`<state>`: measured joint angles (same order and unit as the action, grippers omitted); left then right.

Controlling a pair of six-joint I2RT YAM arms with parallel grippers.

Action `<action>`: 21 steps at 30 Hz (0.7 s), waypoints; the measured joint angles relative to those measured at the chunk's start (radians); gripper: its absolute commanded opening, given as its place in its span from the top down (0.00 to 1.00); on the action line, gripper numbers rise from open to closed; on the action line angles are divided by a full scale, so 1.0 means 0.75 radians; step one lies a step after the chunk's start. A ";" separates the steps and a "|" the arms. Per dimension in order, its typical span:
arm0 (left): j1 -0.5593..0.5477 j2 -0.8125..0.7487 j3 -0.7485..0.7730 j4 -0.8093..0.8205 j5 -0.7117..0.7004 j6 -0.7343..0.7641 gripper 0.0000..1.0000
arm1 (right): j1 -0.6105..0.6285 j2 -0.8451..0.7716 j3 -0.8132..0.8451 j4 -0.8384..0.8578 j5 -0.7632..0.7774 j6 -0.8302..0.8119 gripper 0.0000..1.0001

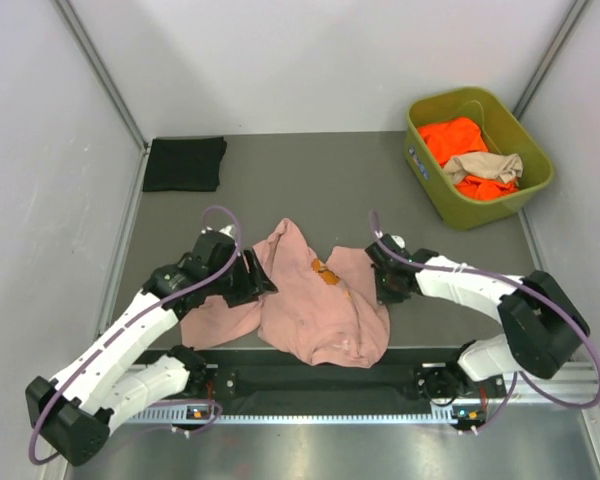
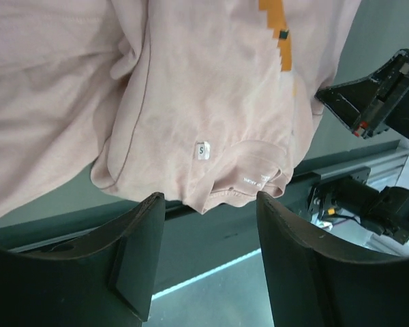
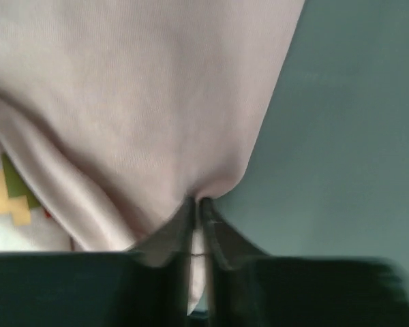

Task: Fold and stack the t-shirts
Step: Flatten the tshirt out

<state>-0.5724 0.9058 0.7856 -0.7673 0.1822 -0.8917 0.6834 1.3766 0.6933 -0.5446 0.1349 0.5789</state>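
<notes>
Tabletop (image 1: 310, 180): pink t-shirt (image 1: 315, 310) perhaps past edge

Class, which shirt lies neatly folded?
The black shirt, far left; the pink shirt is crumpled, the orange shirt and tan shirt heaped in the bin.

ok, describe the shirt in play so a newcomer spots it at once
On the grey table, middle of the near edge, lies a crumpled pink t-shirt. Only it is pink with a small orange print; the black shirt lies folded far left.
</notes>
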 measured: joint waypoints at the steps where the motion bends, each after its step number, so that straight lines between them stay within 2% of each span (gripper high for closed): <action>1: 0.000 -0.014 0.010 -0.004 -0.022 0.003 0.39 | -0.005 0.023 0.019 0.005 0.028 -0.003 1.00; 6: 0.000 -0.085 0.083 -0.053 -0.167 0.034 0.41 | -0.097 0.146 0.180 0.009 0.158 -0.033 1.00; 8: 0.000 -0.106 0.117 -0.079 -0.240 0.052 0.41 | -0.155 0.218 0.308 0.007 0.217 -0.081 1.00; 10: 0.001 -0.112 0.171 -0.115 -0.316 0.078 0.41 | -0.228 0.341 0.529 0.039 0.268 -0.161 1.00; 11: 0.001 -0.110 0.201 -0.131 -0.347 0.092 0.41 | -0.253 0.398 0.640 0.043 0.281 -0.196 0.96; 12: 0.001 -0.103 0.233 -0.147 -0.377 0.106 0.41 | -0.284 0.485 0.809 0.045 0.291 -0.246 0.83; 13: 0.001 -0.094 0.266 -0.162 -0.405 0.118 0.40 | -0.307 0.559 0.951 0.050 0.297 -0.283 0.59; 15: 0.001 -0.073 0.320 -0.181 -0.450 0.139 0.40 | -0.342 0.711 1.280 0.038 0.317 -0.362 0.49; 16: 0.001 -0.065 0.335 -0.182 -0.465 0.145 0.40 | -0.357 0.767 1.428 0.045 0.322 -0.397 0.37; 19: 0.001 -0.042 0.345 -0.183 -0.496 0.153 0.40 | -0.373 0.764 1.594 0.031 0.305 -0.457 0.33; 21: 0.001 -0.028 0.334 -0.175 -0.498 0.150 0.39 | -0.369 0.679 1.557 0.017 0.239 -0.470 0.33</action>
<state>-0.5716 0.8848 1.0359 -0.8986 -0.1917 -0.7792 0.4065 1.8858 1.8614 -0.5316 0.3138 0.2264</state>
